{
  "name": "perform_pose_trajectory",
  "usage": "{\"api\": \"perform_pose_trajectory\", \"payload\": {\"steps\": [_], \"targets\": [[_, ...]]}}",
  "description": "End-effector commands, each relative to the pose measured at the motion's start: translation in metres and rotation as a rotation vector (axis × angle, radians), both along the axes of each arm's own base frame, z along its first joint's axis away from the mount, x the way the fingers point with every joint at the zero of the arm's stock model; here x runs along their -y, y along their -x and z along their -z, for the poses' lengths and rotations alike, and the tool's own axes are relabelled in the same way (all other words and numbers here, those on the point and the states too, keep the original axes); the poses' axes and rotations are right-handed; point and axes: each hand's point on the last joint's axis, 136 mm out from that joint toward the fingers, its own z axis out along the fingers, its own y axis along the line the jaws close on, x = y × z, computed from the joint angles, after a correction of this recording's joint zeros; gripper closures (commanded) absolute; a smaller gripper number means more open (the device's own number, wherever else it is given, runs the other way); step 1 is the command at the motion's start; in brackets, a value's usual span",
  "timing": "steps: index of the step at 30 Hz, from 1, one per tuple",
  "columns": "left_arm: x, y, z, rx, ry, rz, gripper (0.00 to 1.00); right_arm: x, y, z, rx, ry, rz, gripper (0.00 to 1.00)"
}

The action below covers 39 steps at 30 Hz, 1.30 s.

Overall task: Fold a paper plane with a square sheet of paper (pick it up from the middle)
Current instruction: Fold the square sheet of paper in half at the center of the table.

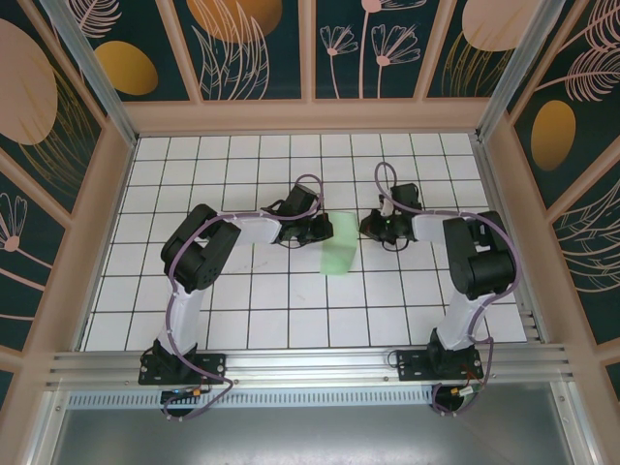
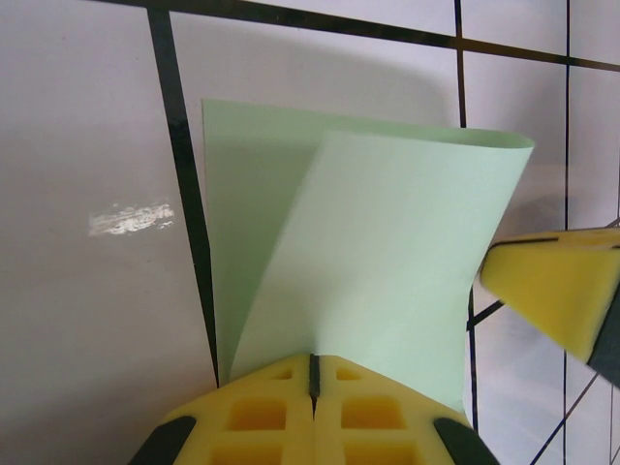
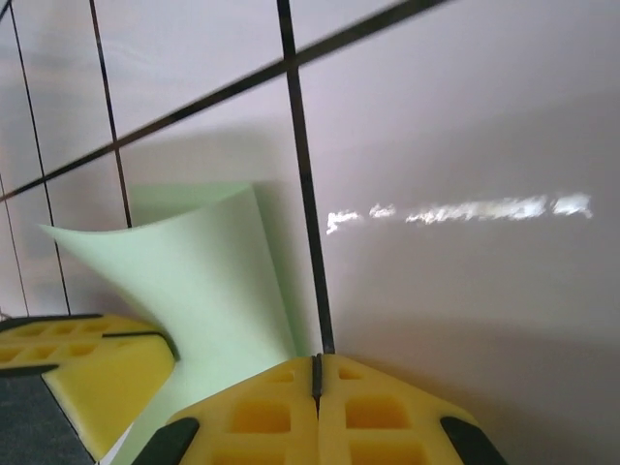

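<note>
Pale green paper, thin and smooth: one square sheet of paper [image 1: 341, 250], its upper layer curled up in a soft arc off the glossy white, black-gridded table [image 1: 242, 310]. Two grippers with yellow, square-pocketed pads: left gripper [image 2: 312, 373] clamped on the raised flap at its tips; right gripper [image 3: 316, 373] closed, sheet just left of its tips, contact unclear.

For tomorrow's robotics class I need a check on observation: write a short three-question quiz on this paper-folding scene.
1. True or false: the square sheet of paper lies wholly flat on the table.
2. The sheet sits: A mid-table; B by the left arm's base; C against the far wall.
3. Fill in: the left fingers are ___ on the sheet's edge.
Key: 1 false; 2 A; 3 shut.
</note>
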Motion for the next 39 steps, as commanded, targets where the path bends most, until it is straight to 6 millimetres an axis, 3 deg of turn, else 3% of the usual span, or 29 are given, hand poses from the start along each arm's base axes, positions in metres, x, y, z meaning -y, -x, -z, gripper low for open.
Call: {"api": "perform_pose_trajectory", "payload": {"steps": [1,5,10,18,21,25,29,33,36,39], "targets": [[-0.060,0.041,0.089,-0.195,-0.288,-0.059,1.00,-0.020,-0.011,-0.025,0.067,-0.017,-0.029,0.94],[-0.061,0.042,0.090,-0.198,-0.289,-0.057,1.00,-0.043,-0.009,-0.015,0.043,-0.032,-0.083,0.94],[-0.062,0.043,0.091,-0.200,-0.290,-0.059,1.00,-0.042,-0.017,-0.007,0.041,-0.025,-0.063,0.94],[-0.062,0.045,0.092,-0.207,-0.289,-0.051,1.00,-0.007,-0.033,0.018,0.003,0.044,0.047,0.95],[-0.062,0.046,0.092,-0.205,-0.289,-0.049,1.00,0.010,-0.046,0.014,0.016,0.038,0.118,0.95],[-0.063,0.048,0.093,-0.205,-0.287,-0.049,1.00,0.020,-0.064,-0.005,0.061,0.037,0.170,0.95],[-0.064,0.048,0.094,-0.203,-0.287,-0.049,1.00,0.012,-0.070,-0.025,0.097,0.026,0.174,0.95],[-0.064,0.048,0.094,-0.199,-0.287,-0.051,1.00,-0.008,-0.061,-0.042,0.126,0.001,0.132,0.94],[-0.064,0.048,0.095,-0.200,-0.285,-0.051,1.00,-0.025,-0.048,-0.040,0.100,-0.038,0.080,0.94],[-0.064,0.049,0.096,-0.203,-0.283,-0.054,1.00,-0.035,-0.038,-0.023,0.045,-0.054,0.043,0.94]]}}
